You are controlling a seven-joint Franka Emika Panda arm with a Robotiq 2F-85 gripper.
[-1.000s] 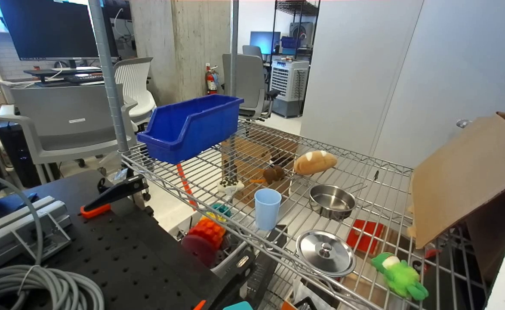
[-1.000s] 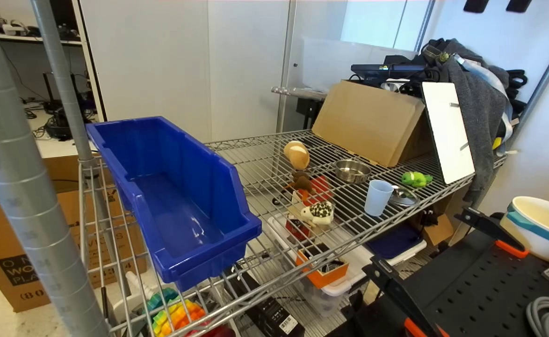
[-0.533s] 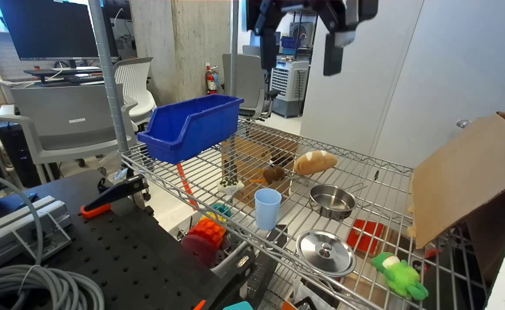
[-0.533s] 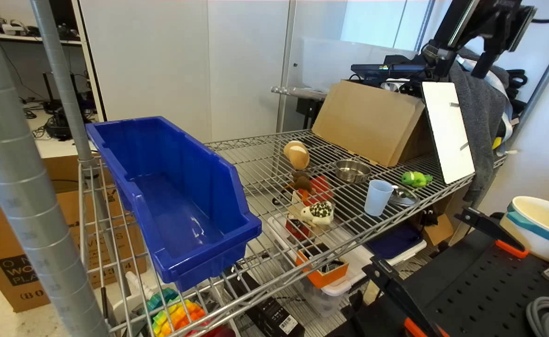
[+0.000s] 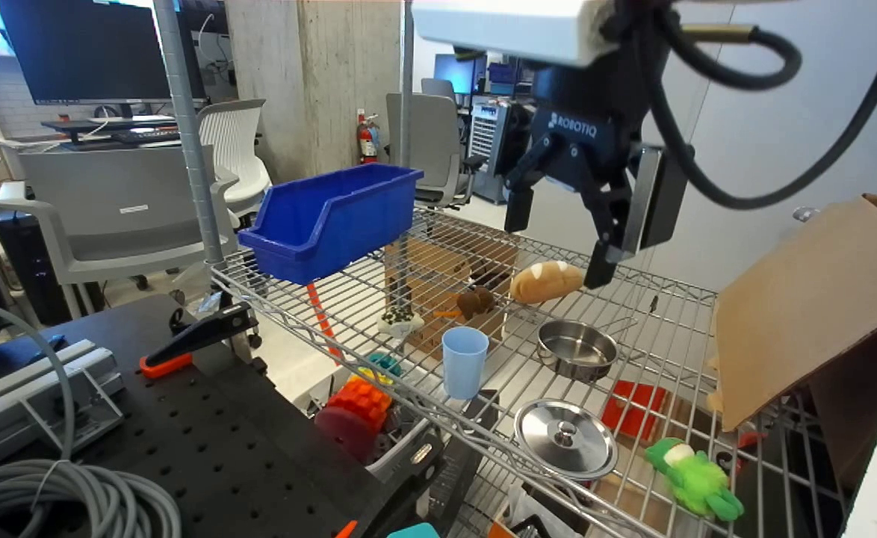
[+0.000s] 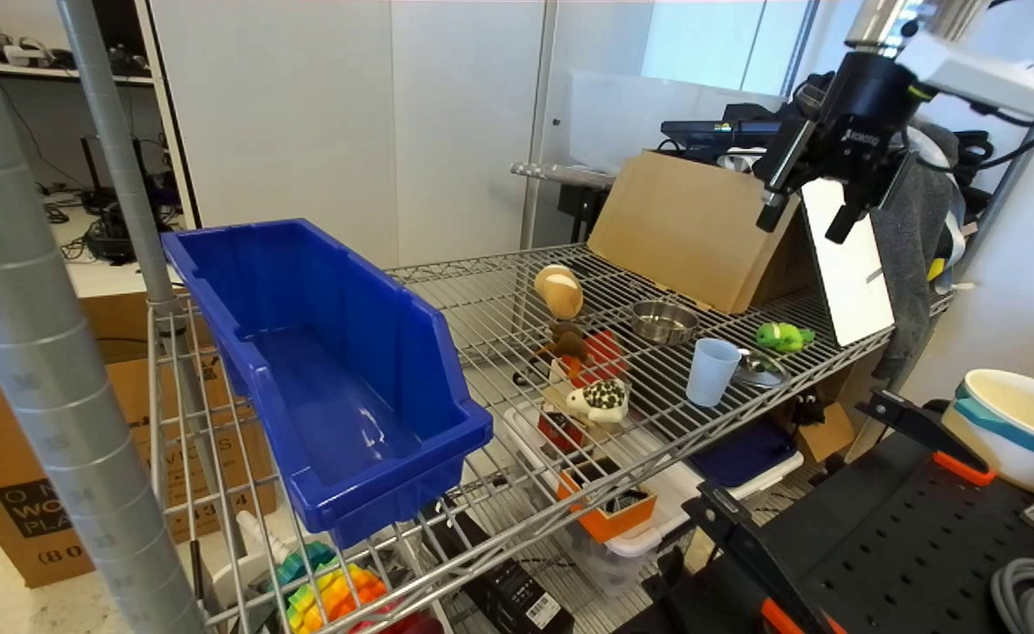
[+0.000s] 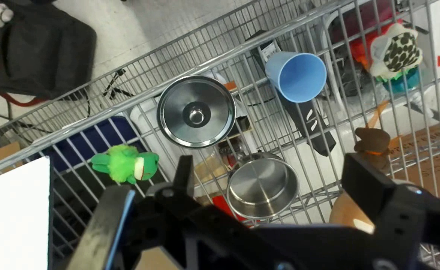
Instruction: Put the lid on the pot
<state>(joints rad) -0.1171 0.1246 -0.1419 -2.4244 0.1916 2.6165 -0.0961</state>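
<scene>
The lid (image 5: 588,448) is a round silver disc with a central knob. It lies knob up on the wire shelf near its edge, also in an exterior view (image 6: 764,374), partly behind the cup, and in the wrist view (image 7: 178,112). The steel pot (image 5: 577,351) stands upright and uncovered farther in, apart from the lid; it shows too in an exterior view (image 6: 663,322) and in the wrist view (image 7: 263,187). My gripper (image 5: 558,243) is open and empty, well above the shelf, as in an exterior view (image 6: 806,224). In the wrist view my gripper (image 7: 269,170) has its fingers wide apart, the pot showing between them.
A light blue cup (image 5: 465,362) stands beside the lid. A green plush toy (image 5: 696,478), a bread-shaped toy (image 5: 547,282) and a brown toy (image 5: 476,300) lie around. A cardboard box (image 5: 819,299) leans at one end; a blue bin (image 5: 334,217) sits at the other.
The gripper has come into both exterior views from above and moved down toward the shelf, its fingers staying open. The lid, pot and other objects have not moved.
</scene>
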